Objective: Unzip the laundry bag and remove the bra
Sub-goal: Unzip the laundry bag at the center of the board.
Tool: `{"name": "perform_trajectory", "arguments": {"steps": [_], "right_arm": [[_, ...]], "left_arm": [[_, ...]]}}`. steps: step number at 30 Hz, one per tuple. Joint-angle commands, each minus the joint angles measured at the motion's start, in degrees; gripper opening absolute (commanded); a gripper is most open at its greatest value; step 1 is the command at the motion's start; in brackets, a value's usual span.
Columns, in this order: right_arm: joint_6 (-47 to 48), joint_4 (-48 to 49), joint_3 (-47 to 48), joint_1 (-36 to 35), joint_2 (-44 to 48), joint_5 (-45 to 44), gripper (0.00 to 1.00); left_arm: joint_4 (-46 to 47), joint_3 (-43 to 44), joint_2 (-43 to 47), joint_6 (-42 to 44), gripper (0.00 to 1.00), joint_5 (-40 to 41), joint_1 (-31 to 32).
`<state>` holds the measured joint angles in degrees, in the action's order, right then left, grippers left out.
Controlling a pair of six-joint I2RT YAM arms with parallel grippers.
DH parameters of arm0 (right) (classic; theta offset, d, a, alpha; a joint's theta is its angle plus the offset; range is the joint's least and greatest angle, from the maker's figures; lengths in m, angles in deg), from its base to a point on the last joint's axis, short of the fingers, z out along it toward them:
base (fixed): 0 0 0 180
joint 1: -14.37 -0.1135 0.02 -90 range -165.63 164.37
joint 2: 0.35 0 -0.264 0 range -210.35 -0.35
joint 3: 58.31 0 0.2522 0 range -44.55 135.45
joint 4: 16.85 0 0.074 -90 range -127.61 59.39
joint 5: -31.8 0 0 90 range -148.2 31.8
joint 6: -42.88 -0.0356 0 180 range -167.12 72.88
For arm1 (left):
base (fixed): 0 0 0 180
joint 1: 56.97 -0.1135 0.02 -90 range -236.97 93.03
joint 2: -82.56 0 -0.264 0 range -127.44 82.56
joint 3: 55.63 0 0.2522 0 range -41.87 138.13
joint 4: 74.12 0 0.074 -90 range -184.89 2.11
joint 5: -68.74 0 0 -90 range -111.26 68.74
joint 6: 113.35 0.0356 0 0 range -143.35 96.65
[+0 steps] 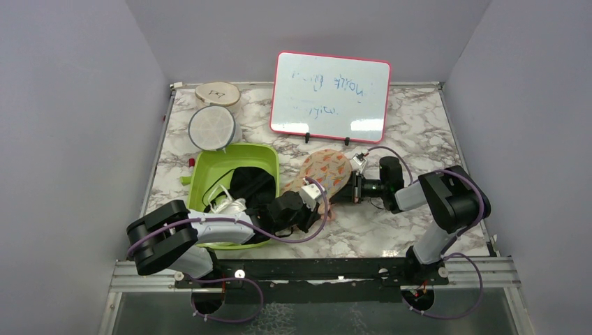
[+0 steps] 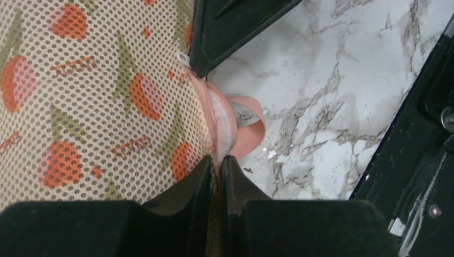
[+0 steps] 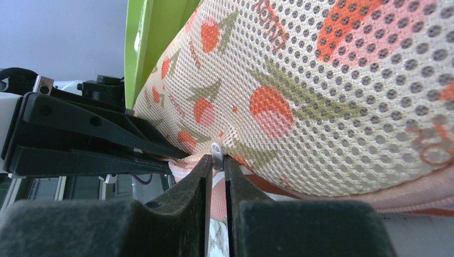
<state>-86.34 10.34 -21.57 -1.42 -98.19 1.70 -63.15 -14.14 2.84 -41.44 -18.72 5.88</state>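
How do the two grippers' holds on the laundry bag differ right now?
The left gripper pinches the pink edge seam of the laundry bag beside the loop; the right gripper is part open around the small metal zipper pull. The left reaches from the green tub side, the right from the opposite side. Both are at the same bag edge.

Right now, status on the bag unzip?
Left gripper shut on laundry bag edge seam. Right gripper part open around zipper pull. Bra not in sight. Green tub beside bag, not blocking.
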Motion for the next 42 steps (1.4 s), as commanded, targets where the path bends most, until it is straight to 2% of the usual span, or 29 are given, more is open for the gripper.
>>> {"name": "perform_trajectory", "arguments": {"steps": [1,9,12,15,27,30,38,42], "right_arm": [[-0.1,1.6,1.0,-0.3,-0.9,-0.3,0.10],[0.6,-3.6,1.2,-0.4,1.8,-3.2,0.06],[-0.9,-2.5,0.5,-0.4,2.5,-3.4,0.19],[-2.0,-1.4,0.4,-0.5,2.5,-3.6,0.21],[-1.3,-5.7,1.9,-0.6,2.2,-6.4,0.08],[-1.4,-8.8,1.7,-0.6,3.6,-7.9,0.01],[-4.6,-21.7,1.6,-0.6,10.4,-14.9,0.01],[-8.7,-23.6,1.4,-0.6,13.3,-18.8,0.01]], "left_arm": [[0.6,0.5,-0.2,-1.2,0.00,-2.3,0.3],[0.7,0.1,-0.1,-1.3,0.00,-2.1,0.3],[0.8,0.2,-0.5,-1.4,0.00,-2.1,0.2],[1.1,0.3,-0.8,-1.5,0.00,-2.3,0.3],[1.3,-0.2,-0.3,-1.7,0.00,-2.4,0.2],[1.3,-0.3,-0.2,-1.8,0.00,-2.1,0.3],[1.2,-0.5,-0.2,-1.6,0.00,-0.9,0.3],[1.2,-0.6,-0.2,-1.6,0.00,-1.3,0.3]]}}
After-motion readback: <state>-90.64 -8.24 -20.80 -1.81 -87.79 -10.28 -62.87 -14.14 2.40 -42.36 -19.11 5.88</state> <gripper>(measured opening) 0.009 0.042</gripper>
